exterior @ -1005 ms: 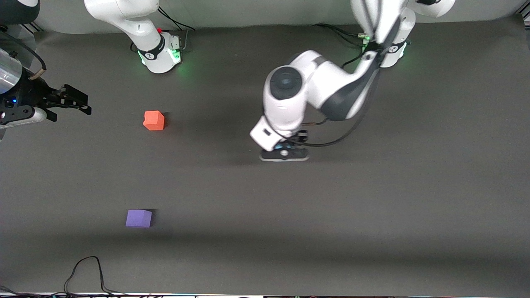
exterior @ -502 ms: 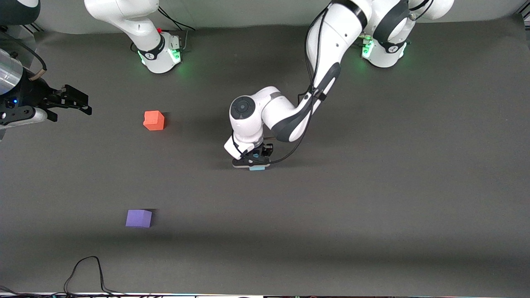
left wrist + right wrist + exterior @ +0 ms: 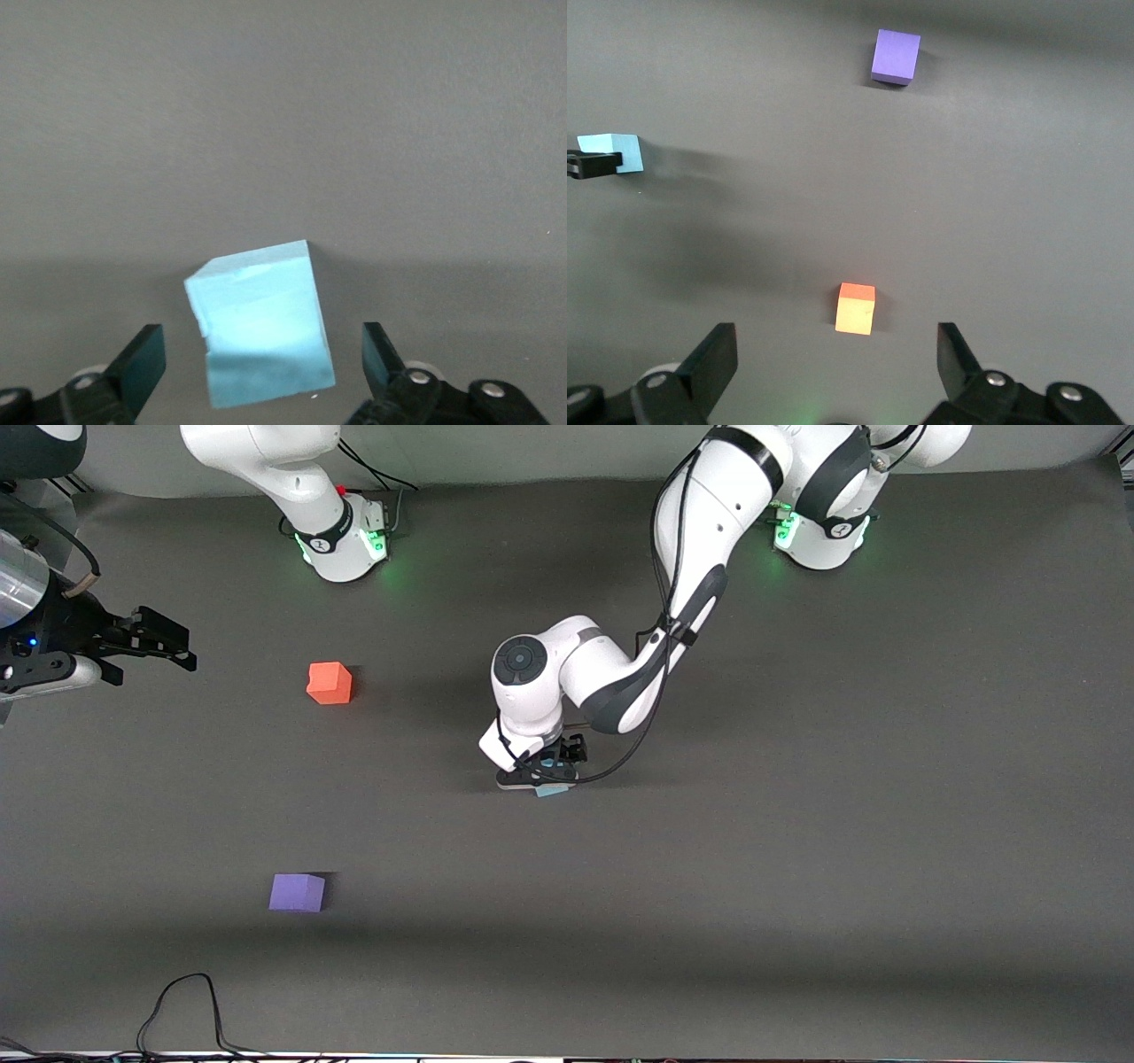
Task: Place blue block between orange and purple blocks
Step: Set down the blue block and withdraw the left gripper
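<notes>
- The blue block (image 3: 552, 788) sits on the dark grey worktop (image 3: 797, 868), near its middle, turned slightly in the left wrist view (image 3: 261, 323).
- The left gripper (image 3: 549, 766) is low over the blue block, its jaws spread wide, one finger (image 3: 142, 363) on each side of the cube with a clear gap on both sides, so nothing is pinched.
- The left arm (image 3: 620, 673) reaches in from its base, bent at the elbow, and covers most of the blue block in the front view.
- The orange block (image 3: 330, 683) lies toward the right arm's end of the worktop from the blue block, and farther from the front camera than it.
- The purple block (image 3: 298, 892) also lies toward the right arm's end from the blue block, but nearer to the front camera than it.
- The blue block is well apart from both other cubes and does not lie on the line between them.
- The right gripper (image 3: 146, 642) waits in the air at the right arm's end of the worktop, well apart from the blue block, jaws spread and empty; its wrist view shows the orange block (image 3: 856, 309), purple block (image 3: 896, 56) and blue block (image 3: 611, 152).
</notes>
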Available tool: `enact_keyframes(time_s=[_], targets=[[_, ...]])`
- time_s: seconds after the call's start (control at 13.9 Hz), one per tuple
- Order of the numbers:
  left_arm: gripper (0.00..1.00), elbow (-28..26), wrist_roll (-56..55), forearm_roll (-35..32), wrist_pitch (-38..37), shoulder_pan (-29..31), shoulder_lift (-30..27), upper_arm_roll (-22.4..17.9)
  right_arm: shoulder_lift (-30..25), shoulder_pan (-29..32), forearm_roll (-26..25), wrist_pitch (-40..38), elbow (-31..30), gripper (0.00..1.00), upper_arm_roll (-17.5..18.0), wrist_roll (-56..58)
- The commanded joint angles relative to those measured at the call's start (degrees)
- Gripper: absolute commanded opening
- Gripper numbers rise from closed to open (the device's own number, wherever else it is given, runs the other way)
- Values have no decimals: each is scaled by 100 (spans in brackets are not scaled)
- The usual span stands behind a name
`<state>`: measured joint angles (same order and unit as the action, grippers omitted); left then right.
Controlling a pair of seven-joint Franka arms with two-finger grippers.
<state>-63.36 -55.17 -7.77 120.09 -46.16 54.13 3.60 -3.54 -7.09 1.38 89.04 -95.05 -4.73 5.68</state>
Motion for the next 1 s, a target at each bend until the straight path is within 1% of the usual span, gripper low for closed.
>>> enact_keyframes(time_s=[0.0, 0.14, 0.22, 0.29, 0.36, 0.43, 0.57, 0.72, 0.86, 0.93], targets=[[100, 61, 197, 230, -765, 570, -612, 306, 29, -38, 99, -54, 83, 100, -19, -15], [100, 87, 751, 599, -1397, 1343, -1156, 702, 29, -47, 108, -54, 83, 100, -19, -15], [100, 70, 1014, 766, -1679, 1729, -1551, 799, 29, -108, 108, -54, 83, 100, -19, -23], [100, 26, 1330, 986, -1864, 2142, -1911, 852, 37, -178, 108, -54, 83, 100, -19, -41], [100, -35, 1847, 1214, -2275, 2573, -2237, 862, 37, -275, 125, -54, 83, 100, -19, -110], [100, -62, 2348, 1277, -2845, 3021, -2510, 862, 37, -458, 282, -54, 91, 100, -19, -207], [100, -123, 3140, 1243, -3472, 3716, -2880, 836, 46, -818, 529, 16, 135, 100, -11, -802], [100, -403, 3992, 1199, -3650, 4349, -3249, 818, 282, -1581, 538, 78, 371, 100, -11, -1645], [100, -755, 4688, 1146, -3659, 4921, -3627, 809, 721, -2180, 538, 69, 818, 100, -11, -1877], [100, -930, 4926, 1042, -3650, 5115, -3803, 809, 958, -2496, 538, 69, 1073, 100, -19, -2235]])
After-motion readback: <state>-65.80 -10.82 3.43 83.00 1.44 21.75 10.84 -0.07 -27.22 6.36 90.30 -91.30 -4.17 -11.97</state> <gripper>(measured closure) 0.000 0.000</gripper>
